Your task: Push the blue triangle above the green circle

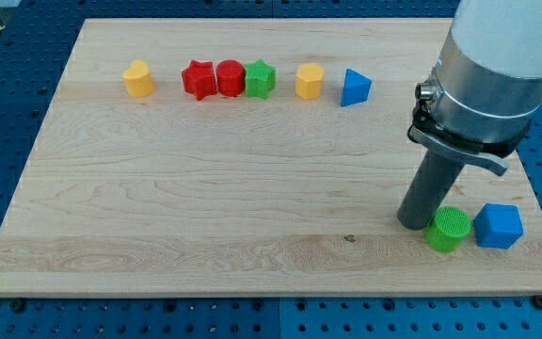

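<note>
The blue triangle (354,87) lies near the view's top, right of centre, at the right end of a row of blocks. The green circle (449,229) sits near the view's bottom right. My tip (415,223) rests on the board, touching or almost touching the green circle's left side. The triangle is far above and to the left of the tip.
A blue cube (498,226) sits just right of the green circle. In the top row, from the left: a yellow heart (139,79), a red star (198,79), a red circle (230,78), a green star (261,79), a yellow hexagon (310,82). The wooden board (205,188) ends close below the circle.
</note>
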### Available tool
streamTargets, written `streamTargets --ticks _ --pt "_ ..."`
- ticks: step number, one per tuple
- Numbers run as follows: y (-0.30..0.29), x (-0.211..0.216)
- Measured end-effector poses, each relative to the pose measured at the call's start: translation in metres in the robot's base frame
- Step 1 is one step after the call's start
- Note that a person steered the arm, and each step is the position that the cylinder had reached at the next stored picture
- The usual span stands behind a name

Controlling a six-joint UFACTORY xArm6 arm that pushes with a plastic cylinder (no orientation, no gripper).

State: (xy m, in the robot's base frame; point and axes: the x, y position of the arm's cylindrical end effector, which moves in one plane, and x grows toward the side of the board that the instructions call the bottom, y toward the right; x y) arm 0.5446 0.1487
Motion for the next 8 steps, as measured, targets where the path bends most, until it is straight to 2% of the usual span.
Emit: streamTargets --ticks 2,3,4,5,6,7,8 --pt "0.003 -0.130" --pt "0.011 -0.138" --pt "0.043 -0.165" --pt "0.056 -0.234" --pt "0.009 -0.283" --pt "-0.040 -0.267" --pt "-0.049 -0.217"
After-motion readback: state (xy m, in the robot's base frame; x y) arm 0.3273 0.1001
